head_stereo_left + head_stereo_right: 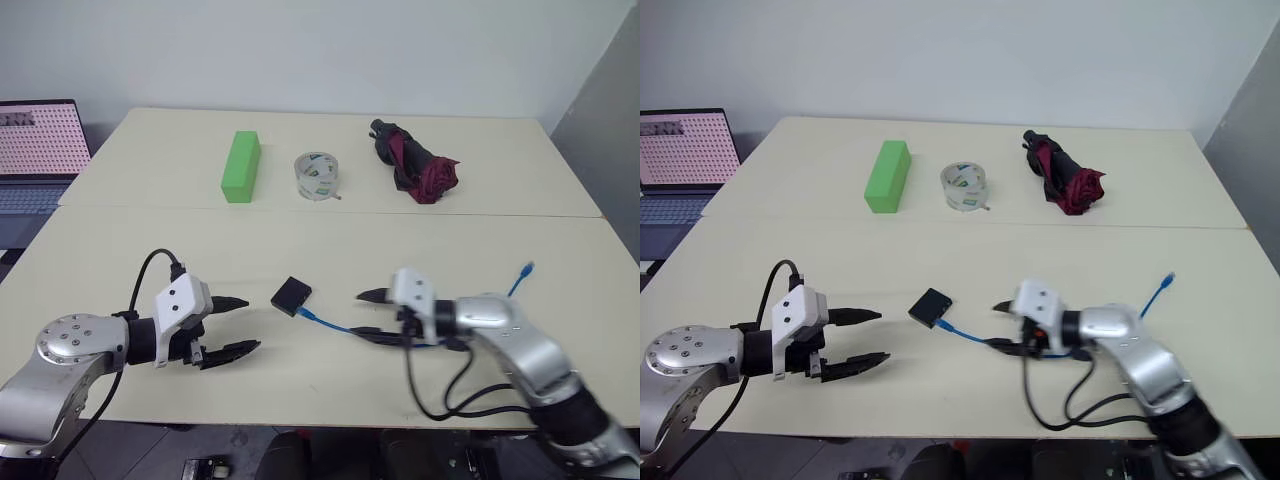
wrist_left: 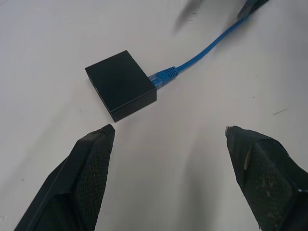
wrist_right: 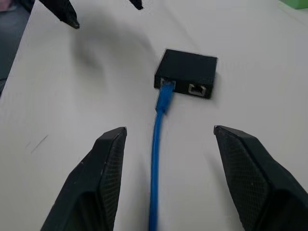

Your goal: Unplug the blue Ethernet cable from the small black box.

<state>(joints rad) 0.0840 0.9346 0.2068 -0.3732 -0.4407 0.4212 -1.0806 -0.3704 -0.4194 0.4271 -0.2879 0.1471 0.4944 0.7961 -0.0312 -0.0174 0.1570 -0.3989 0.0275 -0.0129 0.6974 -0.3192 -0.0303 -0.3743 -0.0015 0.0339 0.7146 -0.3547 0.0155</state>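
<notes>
Showing the plug of the blue Ethernet cable [image 3: 158, 129] seated in the small black box [image 1: 291, 295] — the unplugging is not yet done. The box lies on the near half of the worktop [image 1: 330, 375], between the two pincers. The left pincer [image 1: 232, 325] gapes empty just beside the box; the right pincer [image 1: 370, 315] straddles the cable, jaws apart, gripping nothing. Free room surrounds the box — green block [image 1: 241, 166], tape roll [image 1: 318, 175] and folded umbrella [image 1: 415, 162] lie well apart at the far side.
</notes>
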